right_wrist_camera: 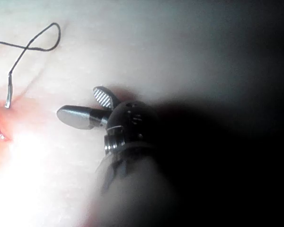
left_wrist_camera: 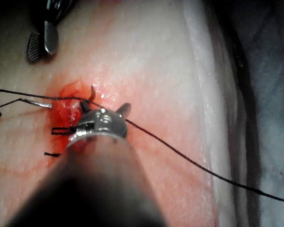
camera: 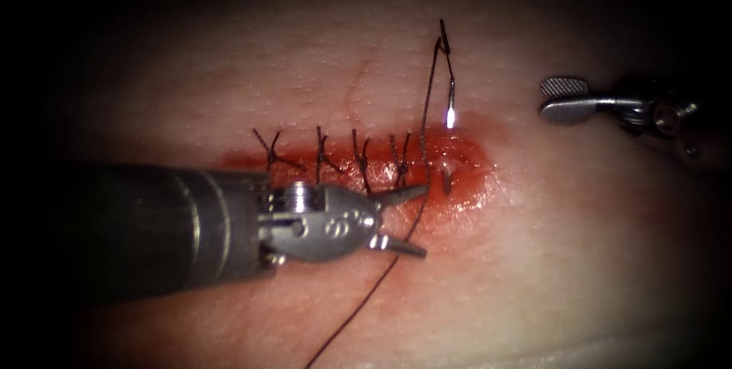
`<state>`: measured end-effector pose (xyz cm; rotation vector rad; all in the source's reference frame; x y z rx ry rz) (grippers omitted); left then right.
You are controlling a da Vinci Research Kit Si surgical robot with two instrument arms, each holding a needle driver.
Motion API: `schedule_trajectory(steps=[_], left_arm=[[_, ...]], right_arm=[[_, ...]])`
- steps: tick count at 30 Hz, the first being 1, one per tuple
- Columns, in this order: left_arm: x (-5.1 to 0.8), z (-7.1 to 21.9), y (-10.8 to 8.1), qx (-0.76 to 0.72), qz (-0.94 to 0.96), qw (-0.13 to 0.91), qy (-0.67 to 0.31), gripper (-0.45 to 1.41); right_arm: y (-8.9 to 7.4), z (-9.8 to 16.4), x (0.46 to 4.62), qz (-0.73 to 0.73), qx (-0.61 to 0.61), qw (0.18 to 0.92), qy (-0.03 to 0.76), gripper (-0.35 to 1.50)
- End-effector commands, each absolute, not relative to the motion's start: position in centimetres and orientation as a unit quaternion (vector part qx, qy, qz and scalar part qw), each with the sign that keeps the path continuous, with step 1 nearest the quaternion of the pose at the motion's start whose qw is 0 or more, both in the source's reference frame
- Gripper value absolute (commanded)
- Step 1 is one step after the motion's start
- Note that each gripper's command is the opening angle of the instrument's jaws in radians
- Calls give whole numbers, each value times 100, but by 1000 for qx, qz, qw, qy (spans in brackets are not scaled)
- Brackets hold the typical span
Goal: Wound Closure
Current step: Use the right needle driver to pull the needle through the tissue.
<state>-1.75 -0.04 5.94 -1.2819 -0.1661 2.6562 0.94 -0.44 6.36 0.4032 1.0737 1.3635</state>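
My left tool (camera: 422, 220) reaches in from the left, its jaws open at the right end of the cut (camera: 457, 167) and holding nothing. The dark thread (camera: 424, 148) runs down between them. The curved needle (camera: 451, 110) is in the tissue there: its tail stands above the cut's far lip, and its tip (camera: 446, 180) pokes out in the red wound, just off my upper jaw. My right tool (camera: 563, 98) hovers to the right of the cut, open and empty. The left wrist view has the left tool (left_wrist_camera: 105, 108), needle (left_wrist_camera: 38, 101) and thread (left_wrist_camera: 180, 151). The right wrist view has the right tool (right_wrist_camera: 80, 105) and needle (right_wrist_camera: 9, 90).
Several knotted stitches (camera: 324, 155) close the cut left of the needle. Red fluid (camera: 476, 178) wets the wound's right end. The thread loops (camera: 442, 33) above the needle, and its long tail (camera: 351, 323) trails to the near edge. The tissue's pale edge (left_wrist_camera: 203, 94) borders dark cloth.
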Motion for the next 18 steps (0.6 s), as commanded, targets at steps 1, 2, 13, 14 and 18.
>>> schedule_trajectory(steps=[1, 2, 13, 14, 18], left_arm=[[-178, 597, -3, -432, 895, 95, -55, 54], [-175, 592, -3, -431, 896, 97, -53, 56], [-136, 556, 1, -400, 907, 133, -12, 76], [-142, 553, 0, -414, 901, 128, -16, 74], [-169, 560, -10, -455, 885, 99, -28, 71]], right_arm=[[-47, 640, 106, 593, 181, 627, 471, 123], [-48, 639, 108, 591, 185, 627, 472, 120], [-58, 640, 114, 579, 191, 630, 481, 89], [-58, 641, 114, 579, 191, 630, 481, 89], [-61, 643, 114, 578, 190, 630, 483, 89]])
